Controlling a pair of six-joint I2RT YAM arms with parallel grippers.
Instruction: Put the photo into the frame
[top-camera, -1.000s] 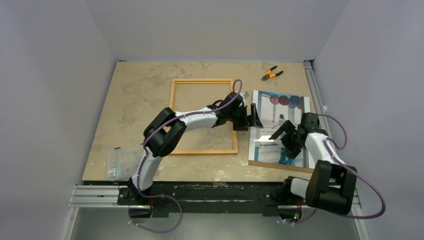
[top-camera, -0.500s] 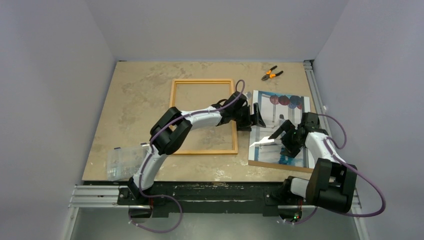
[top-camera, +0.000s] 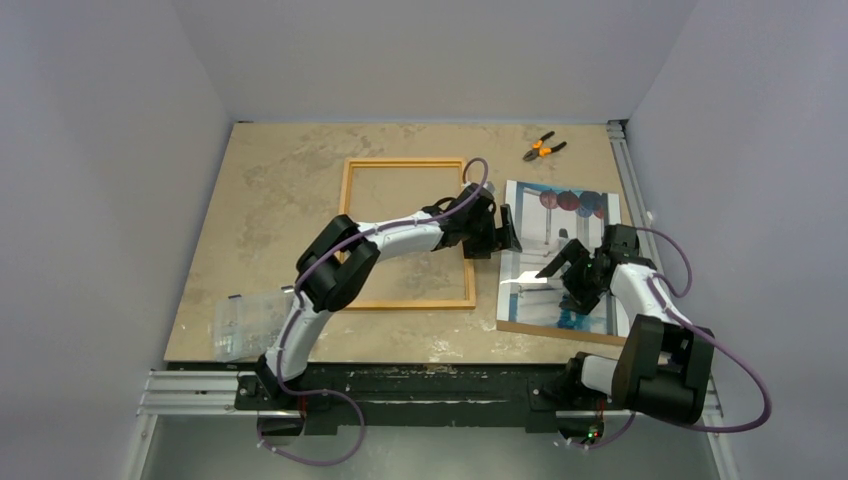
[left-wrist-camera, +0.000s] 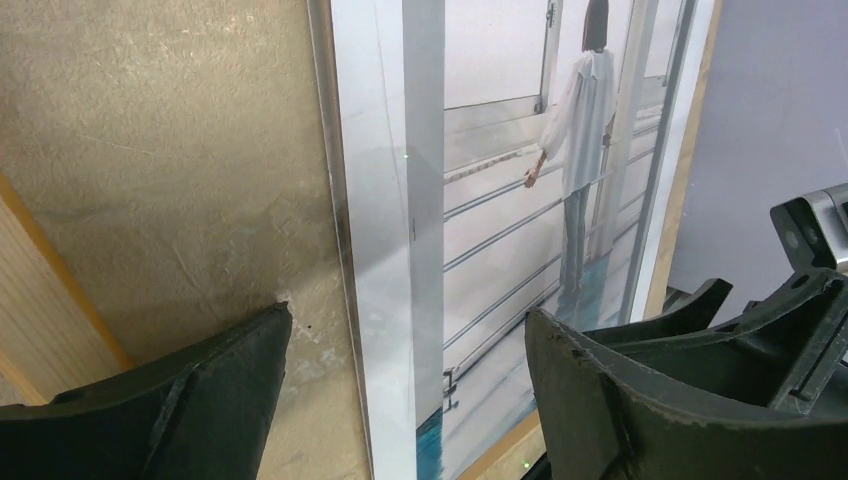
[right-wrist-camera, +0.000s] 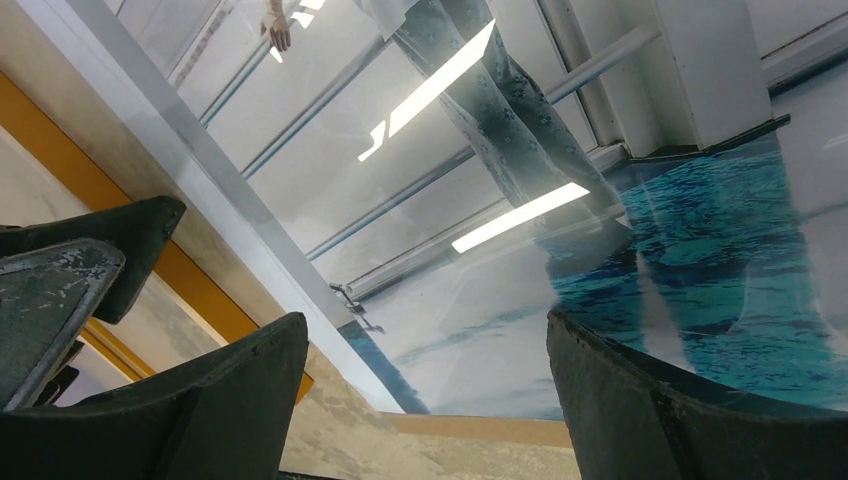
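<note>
Right, the photo lies flat on the right side of the surface, glossy face up, balloons at the far end. It rests on a brown backing board that peeks out along its near edge. Just to its left the frame lies flat too, with a narrow strip of bare surface between them.

Both arms are in over the print. The left gripper reaches across the frame's right rail. From the left wrist its jaws stand wide apart, straddling the left edge of the photo, one finger over bare surface, the other over the print. Nothing is held.

The right gripper hovers low over the middle of the print, jaws spread wide and empty as well. Its wrist view shows the blue lower part of the photo between the fingers, the backing board beyond. Whether any finger touches the print, I can't tell.

Far back lie orange-handled pliers, and at the near left corner a clear plastic bag.
</note>
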